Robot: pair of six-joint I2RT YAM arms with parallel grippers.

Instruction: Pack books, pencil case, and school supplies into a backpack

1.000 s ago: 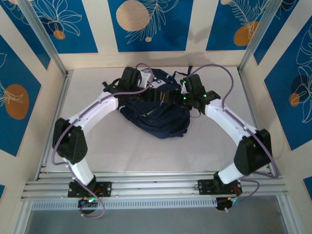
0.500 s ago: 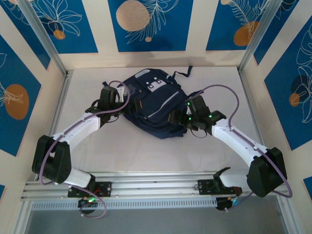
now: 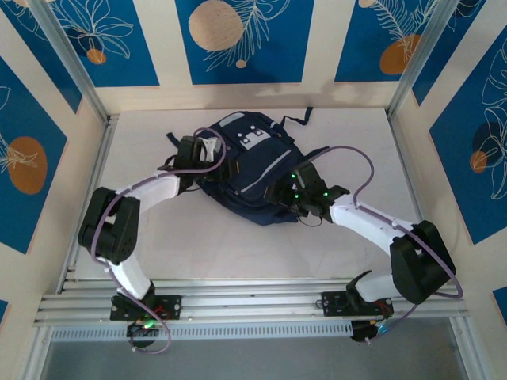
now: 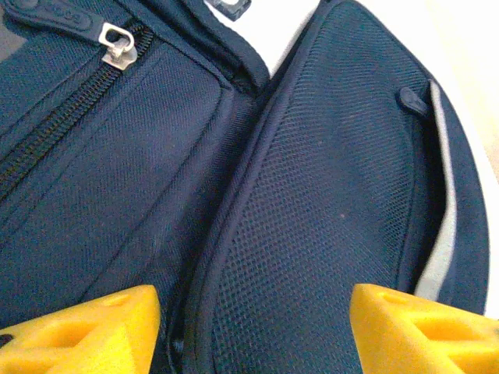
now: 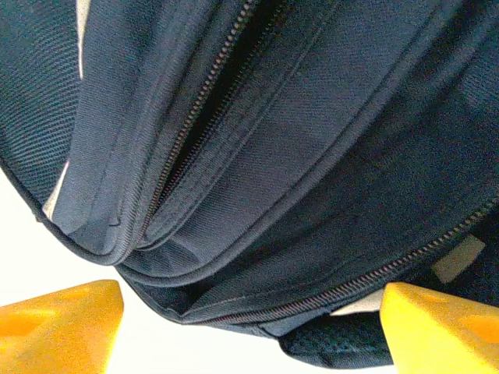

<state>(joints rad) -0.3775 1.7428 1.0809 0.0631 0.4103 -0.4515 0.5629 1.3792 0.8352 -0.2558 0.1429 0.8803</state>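
Both jaws stood open; the left gripper (image 4: pixel 251 331) likely needed to pinch the zipper pull (image 4: pixel 115 43) at upper left, with the right gripper (image 5: pixel 249 323) steadying the backpack (image 3: pixel 249 170).

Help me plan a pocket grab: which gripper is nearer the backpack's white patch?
Left. The left gripper sits at the left side of the backpack, beside the white patch; the right gripper is at its near-right edge, farther off.

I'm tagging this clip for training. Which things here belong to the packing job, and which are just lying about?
Job: backpack; left claw and right claw, both open.
Just there: white table; blue patterned walls; metal rails.
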